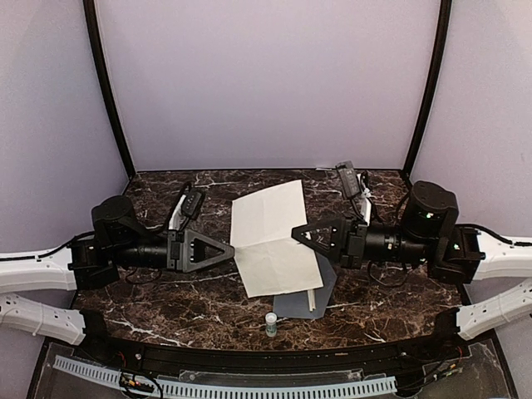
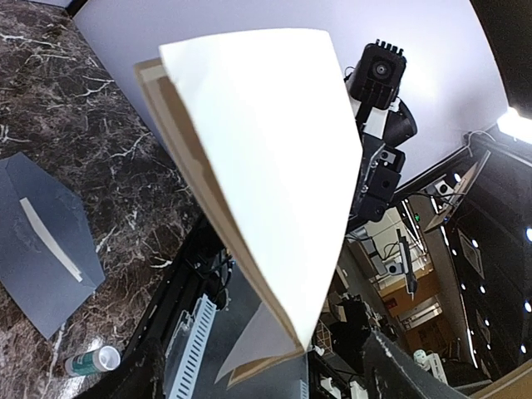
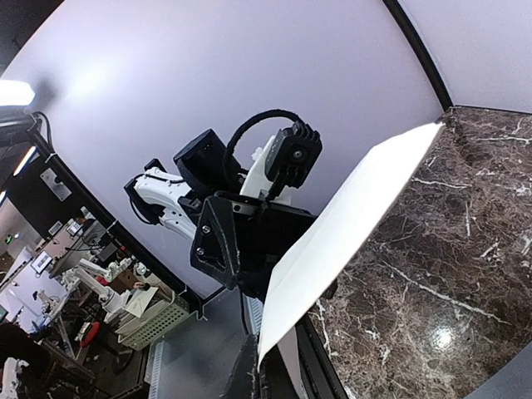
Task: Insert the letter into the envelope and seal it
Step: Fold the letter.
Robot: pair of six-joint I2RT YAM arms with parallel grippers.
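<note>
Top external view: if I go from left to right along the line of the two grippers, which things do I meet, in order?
left gripper → letter, a folded sheet held off the table → right gripper, shut on its right edge. The envelope overlaps the letter, so it is left out.

The top camera sits above and behind my arm bases, looking down over the marble table from well back. My left wrist camera looks close across the letter at my right arm. My right wrist camera faces the opposite way toward my left arm, and all three views share the letter.
</note>
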